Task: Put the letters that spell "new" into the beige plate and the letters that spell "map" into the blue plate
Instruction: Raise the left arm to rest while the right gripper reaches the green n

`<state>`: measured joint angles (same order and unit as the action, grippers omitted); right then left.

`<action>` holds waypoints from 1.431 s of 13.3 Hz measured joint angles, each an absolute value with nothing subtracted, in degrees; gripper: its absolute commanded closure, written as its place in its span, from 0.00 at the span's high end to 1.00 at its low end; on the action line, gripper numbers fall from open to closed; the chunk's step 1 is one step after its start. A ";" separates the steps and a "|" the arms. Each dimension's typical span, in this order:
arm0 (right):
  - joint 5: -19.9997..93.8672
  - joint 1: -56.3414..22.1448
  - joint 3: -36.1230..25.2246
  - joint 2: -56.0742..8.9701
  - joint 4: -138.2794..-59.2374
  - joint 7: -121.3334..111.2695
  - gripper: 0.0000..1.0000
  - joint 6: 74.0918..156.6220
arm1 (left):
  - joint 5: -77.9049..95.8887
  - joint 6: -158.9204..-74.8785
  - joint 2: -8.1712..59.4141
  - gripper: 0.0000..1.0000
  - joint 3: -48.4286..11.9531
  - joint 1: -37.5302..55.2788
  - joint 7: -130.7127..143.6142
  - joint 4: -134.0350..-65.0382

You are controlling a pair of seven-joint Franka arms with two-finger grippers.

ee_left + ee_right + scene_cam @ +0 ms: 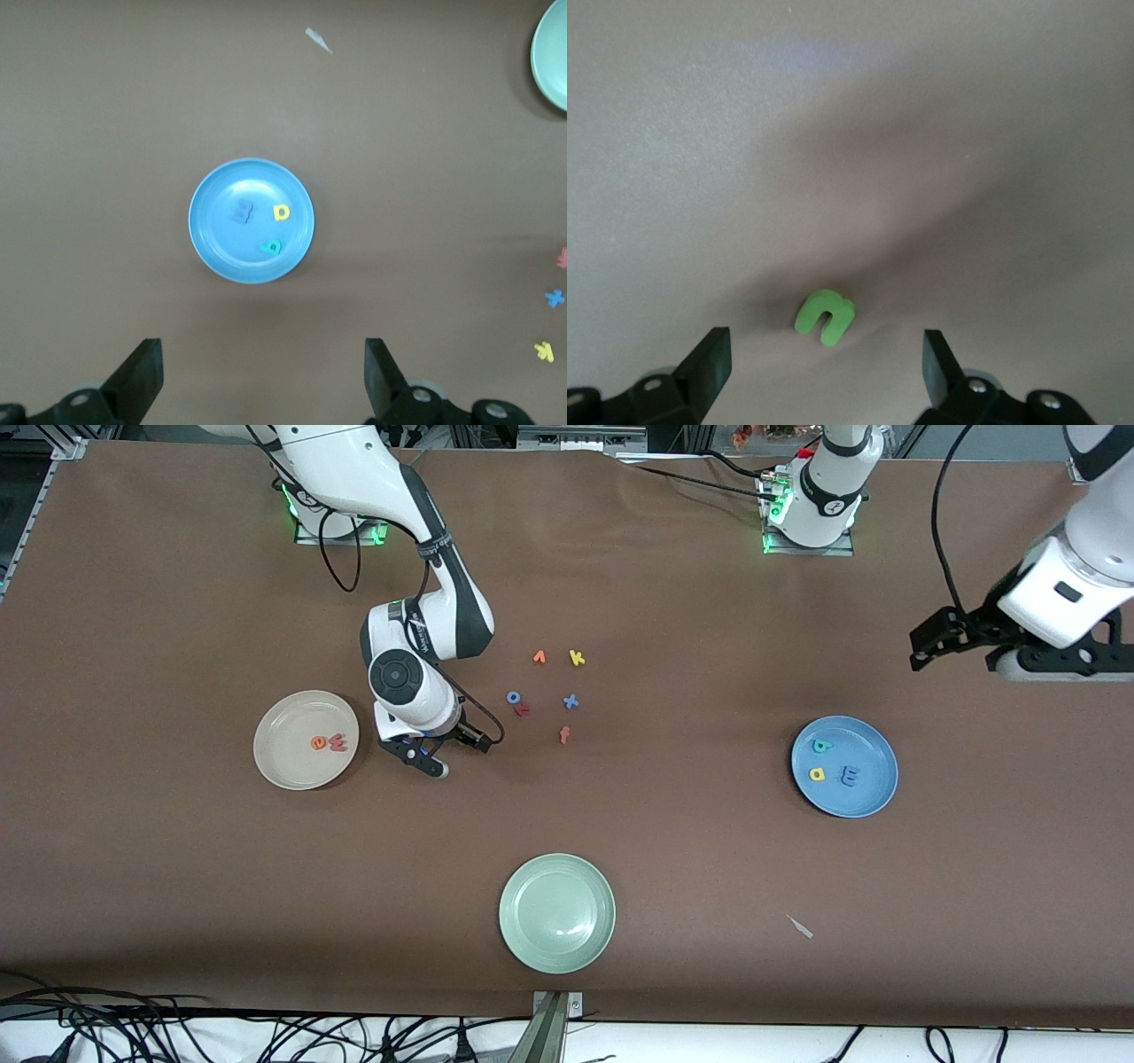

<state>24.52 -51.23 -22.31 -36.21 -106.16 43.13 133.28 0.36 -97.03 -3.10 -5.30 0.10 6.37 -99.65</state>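
The green "n" [825,316] lies flat on the table between the fingers of my open right gripper [824,365], which hangs low over it beside the beige plate [282,769]. In the front view the right gripper [440,755] hides the "n". An orange "e" [318,742] and a pink "w" [337,742] lie in the beige plate. The blue plate [873,800] holds a teal "p" [821,747], a yellow "a" [817,774] and a blue "m" [849,776]. My left gripper [926,646] waits open and empty, high over the left arm's end of the table, above the blue plate [213,190].
Several loose letters lie mid-table, farther from the front camera than the plates: an orange "v" [539,657], a yellow "k" [577,658], a blue "x" [570,701], an orange-red "f" [564,734]. A pale green plate [556,948] stands near the front edge. A small scrap [800,926] lies beside it.
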 measured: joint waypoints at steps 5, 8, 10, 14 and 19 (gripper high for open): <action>24.53 -51.22 -21.95 -36.27 -106.32 43.19 0.74 134.08 | 0.36 -96.00 -4.71 1.00 -4.14 0.10 6.37 -100.14; 24.53 -51.22 -21.53 -36.63 -106.45 43.21 0.69 134.70 | 0.36 -93.20 -4.47 1.00 -3.78 -0.17 6.39 -99.80; 24.53 -51.21 -21.52 -36.84 -106.48 43.21 0.66 134.89 | 0.36 -91.82 -3.56 1.00 -3.49 -0.85 6.35 -99.03; 24.53 -51.18 -21.52 -37.22 -106.52 43.21 0.59 135.37 | 0.36 -91.45 -0.79 1.00 -3.50 -0.95 6.34 -95.75; 24.54 -51.17 -21.51 -37.60 -106.53 43.21 0.39 135.64 | 0.36 -91.13 -0.16 1.00 -3.56 -0.96 6.34 -95.05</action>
<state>24.54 -51.17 -21.51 -37.60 -106.53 43.21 135.64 0.36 -91.13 -0.16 -3.56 -0.96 6.34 -95.05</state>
